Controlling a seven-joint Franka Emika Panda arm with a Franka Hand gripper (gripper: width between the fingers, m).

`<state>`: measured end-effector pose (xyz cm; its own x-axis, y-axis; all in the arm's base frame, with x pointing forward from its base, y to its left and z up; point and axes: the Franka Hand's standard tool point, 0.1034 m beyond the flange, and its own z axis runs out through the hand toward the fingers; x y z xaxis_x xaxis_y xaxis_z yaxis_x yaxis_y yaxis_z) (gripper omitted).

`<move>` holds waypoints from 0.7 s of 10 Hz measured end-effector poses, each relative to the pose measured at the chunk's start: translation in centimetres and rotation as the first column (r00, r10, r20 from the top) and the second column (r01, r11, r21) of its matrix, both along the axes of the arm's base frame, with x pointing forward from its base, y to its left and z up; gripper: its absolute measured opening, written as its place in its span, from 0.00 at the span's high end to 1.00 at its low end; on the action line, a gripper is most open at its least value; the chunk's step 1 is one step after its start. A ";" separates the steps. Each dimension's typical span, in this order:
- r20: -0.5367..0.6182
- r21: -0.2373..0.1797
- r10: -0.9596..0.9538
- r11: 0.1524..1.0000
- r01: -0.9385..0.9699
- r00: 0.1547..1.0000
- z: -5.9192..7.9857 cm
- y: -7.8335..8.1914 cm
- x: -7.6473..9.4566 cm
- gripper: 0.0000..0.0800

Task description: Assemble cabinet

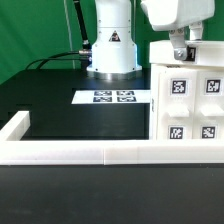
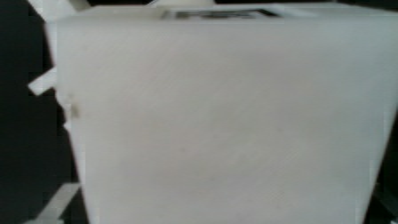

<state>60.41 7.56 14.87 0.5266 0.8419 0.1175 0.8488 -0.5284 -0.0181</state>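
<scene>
Cabinet (image 1: 190,100) upright at right of exterior frame, gripper (image 1: 181,53) at its top edge.

Looks mostly assembled: tagged panels closed into one box against the border wall (image 1: 80,152). No loose parts visible except the top, at the gripper. Fills the wrist view as a blank white face. Cannot tell jaw opening; likely gripping the top. Marker board (image 1: 113,97) mid-frame on table.

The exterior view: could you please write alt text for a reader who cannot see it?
A robot gripper reaches down onto the top of a white cabinet bearing black-and-white square tags, at the exterior view's right. A marker board lies flat on the black table, and a low white border wall crosses the foreground.
</scene>
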 end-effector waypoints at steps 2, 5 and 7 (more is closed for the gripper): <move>-0.004 0.004 -0.036 0.999 0.036 0.999 0.0 0.0 0.0 0.30; -0.029 0.014 -0.287 0.958 0.287 0.958 0.0 0.0 0.0 0.30; -0.049 0.018 -0.462 0.886 0.464 0.885 -0.1 0.0 0.0 0.30</move>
<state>60.41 7.59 14.81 0.8607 0.4978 0.1062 0.5058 -0.8598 -0.0692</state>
